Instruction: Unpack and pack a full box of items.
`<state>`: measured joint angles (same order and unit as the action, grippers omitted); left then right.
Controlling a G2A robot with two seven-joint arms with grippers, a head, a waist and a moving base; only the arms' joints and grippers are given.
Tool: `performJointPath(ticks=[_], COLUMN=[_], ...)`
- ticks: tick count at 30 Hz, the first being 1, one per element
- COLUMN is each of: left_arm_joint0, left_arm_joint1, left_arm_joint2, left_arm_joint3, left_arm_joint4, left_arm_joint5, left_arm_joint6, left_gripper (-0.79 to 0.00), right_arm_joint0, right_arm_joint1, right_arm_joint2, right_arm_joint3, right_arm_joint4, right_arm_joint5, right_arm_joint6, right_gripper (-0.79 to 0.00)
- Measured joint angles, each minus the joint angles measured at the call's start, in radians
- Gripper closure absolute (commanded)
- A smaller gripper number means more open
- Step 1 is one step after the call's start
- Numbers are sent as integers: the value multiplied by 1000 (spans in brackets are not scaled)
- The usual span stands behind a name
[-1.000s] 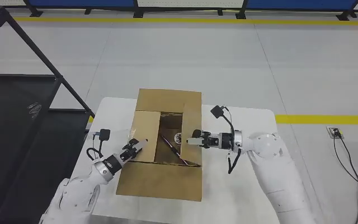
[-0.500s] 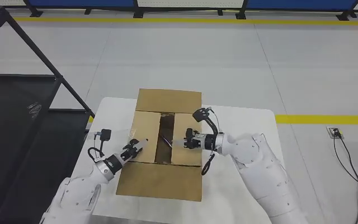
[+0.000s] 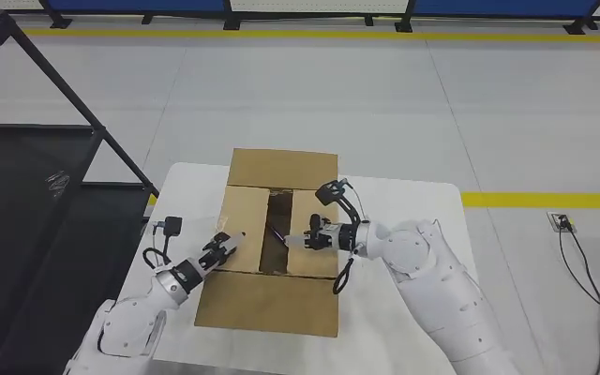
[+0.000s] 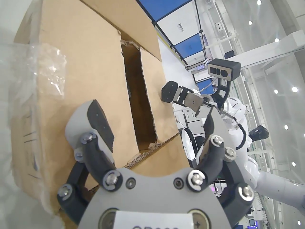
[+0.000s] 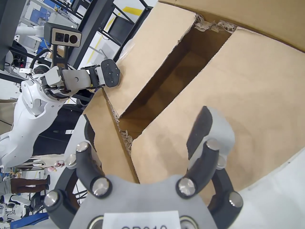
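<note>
A brown cardboard box (image 3: 272,305) stands in the middle of the white table (image 3: 403,202). Its two side flaps lie almost flat, with a narrow dark gap (image 3: 278,230) between them. A thin dark item shows through the gap. My left gripper (image 3: 230,246) is open, resting by the left flap (image 4: 83,60) at the box's left edge. My right gripper (image 3: 298,241) is open too and is over the inner part of the right flap (image 5: 238,91). One of its fingers (image 5: 202,129) lies on top, the other is above the cardboard. Across the gap (image 5: 171,77) sits the left gripper (image 5: 109,72).
Clear plastic film (image 4: 47,67) clings to the box's left side. A black metal rack (image 3: 56,187) stands left of the table. The box's far flap (image 3: 284,169) and near flap lie folded outward. Bare table lies right of the box.
The right arm has swung inward and pushed the right flap from upright down over the opening, narrowing it to a slit. The left gripper has barely moved.
</note>
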<state>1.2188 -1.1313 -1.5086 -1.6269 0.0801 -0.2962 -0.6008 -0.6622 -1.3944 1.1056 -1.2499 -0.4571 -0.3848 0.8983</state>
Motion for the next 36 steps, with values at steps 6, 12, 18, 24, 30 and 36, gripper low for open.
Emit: performJointPath(ticks=[6, 12, 18, 24, 30, 36], left_arm_joint0=[56, 138, 221, 242, 238, 233], left_arm_joint1=[13, 30, 48, 65, 76, 86], left_arm_joint2=[-104, -239, -344, -349, -307, -269], left_arm_joint3=[-62, -88, -70, -37, -21, -3], left_arm_joint4=[-49, -119, -208, -257, -255, -247], left_arm_joint5=[-13, -30, -53, -62, -93, -117], left_arm_joint6=[-2, -58, -202, -426, -553, -628], left_gripper=[-785, -785, -785, -785, -785, -785], right_arm_joint0=[-9, -15, -15, -38, -37, 27], right_arm_joint1=[9, 14, 14, 17, 12, 2], right_arm_joint2=[27, 40, 40, 79, 106, 94], right_arm_joint3=[-36, -53, -52, -23, 34, 155], right_arm_joint4=[26, 26, 26, 75, 73, 62], right_arm_joint5=[14, 34, 33, 18, 77, 94], right_arm_joint6=[-25, -24, -24, -134, -349, -463], right_gripper=[-785, -785, -785, -785, -785, -785])
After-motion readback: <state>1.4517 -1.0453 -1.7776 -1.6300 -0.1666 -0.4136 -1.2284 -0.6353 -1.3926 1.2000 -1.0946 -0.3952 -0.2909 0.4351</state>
